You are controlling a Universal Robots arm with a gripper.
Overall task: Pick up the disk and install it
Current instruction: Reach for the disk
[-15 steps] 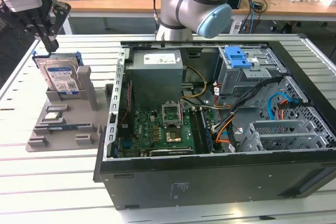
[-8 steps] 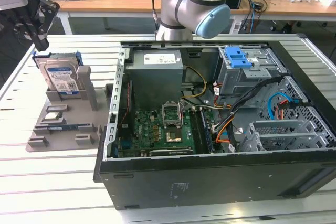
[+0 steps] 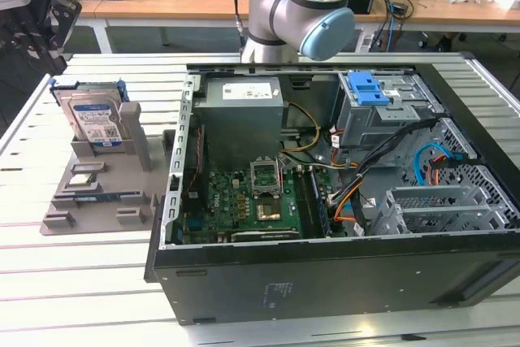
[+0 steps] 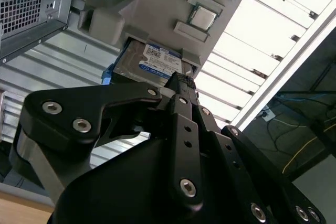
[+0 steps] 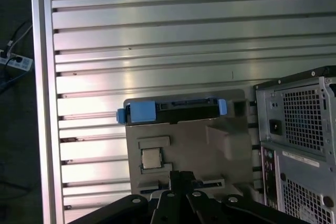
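— Item one, the disk?
— The disk [image 3: 95, 119]: upright on edge in a slot of the grey holder [image 3: 114, 172]. The holder sits on the slatted surface [image 3: 81, 282] at the exterior view's left, just beside the open computer case [image 3: 325, 282]. From here its label faces out, framed by the blue carrier.
— And from the arm's cameras?
— The first wrist view looks along its upper edge: a thin dark strip with blue ends. The second wrist view shows the label face, one corner covered by the tip of the claw [image 4: 181, 80].
— Claw, condition?
— Drawn narrow, tips together, nothing held. It is apart from the disk.
— Further entries?
— One processor chip [image 5: 152, 158], flat in a recess of the holder.
— Inside the case?
— Exterior view: green motherboard [image 3: 244, 201], grey power supply box [image 3: 244, 123], a blue clip [image 3: 366, 87] atop the metal drive cage [image 3: 382, 119], loose cables [image 3: 366, 193]. The wrist views add the case's perforated rear panel [image 5: 302, 114]. The silver-and-blue arm [image 3: 305, 6] stands behind the case.
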